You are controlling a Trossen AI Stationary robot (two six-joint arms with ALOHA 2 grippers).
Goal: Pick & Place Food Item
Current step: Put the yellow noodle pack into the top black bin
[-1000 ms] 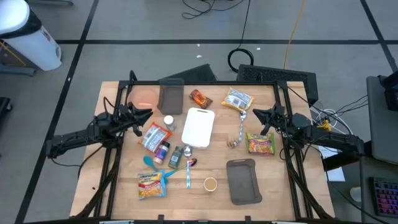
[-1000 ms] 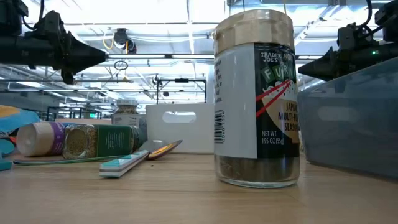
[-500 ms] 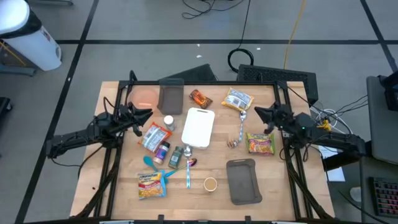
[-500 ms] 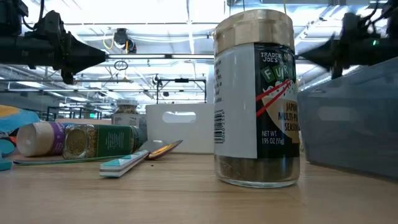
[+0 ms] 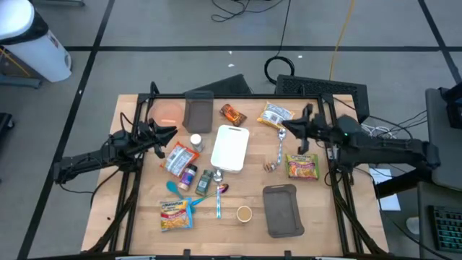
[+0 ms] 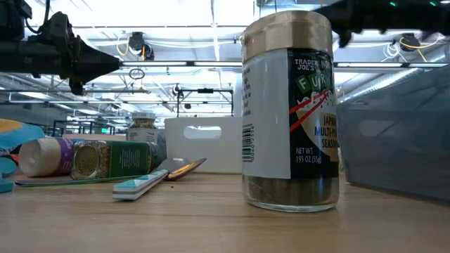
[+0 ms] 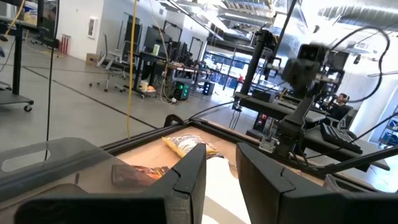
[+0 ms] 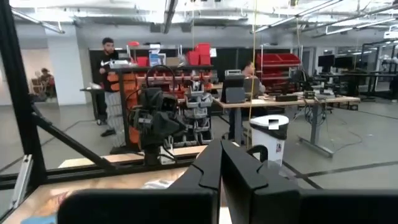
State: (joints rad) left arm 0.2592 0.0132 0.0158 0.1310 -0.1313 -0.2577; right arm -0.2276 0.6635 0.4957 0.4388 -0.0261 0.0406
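Several food packets lie flat on the wooden table (image 5: pixel 144 224): a yellow ramen packet (image 5: pixel 303 166) at the right, a pale snack bag (image 5: pixel 276 115) at the far right, an orange packet (image 5: pixel 232 113), a red-and-white packet (image 5: pixel 180 157) and a noodle packet (image 5: pixel 176 214) near the front. My right gripper (image 5: pixel 283 124) is shut with nothing in it and hovers high beside the snack bag, above a spoon (image 5: pixel 281 146). My left gripper (image 5: pixel 173 131) hangs slightly open above the table's left side, holding nothing.
A white bin stands mid-table. Grey trays sit at the far side (image 5: pixel 198 112) and the near right (image 5: pixel 281 209). Beside the far tray is a pink plate (image 5: pixel 167 112). Spice jars (image 5: pixel 205 180), a cup (image 5: pixel 244 214) and a blue spoon (image 5: pixel 219 201) crowd the middle.
My right gripper has risen and swung out from the table's right edge toward the middle, tipping upward and rolling a little, still shut and with nothing in it. Nothing on the table has moved.
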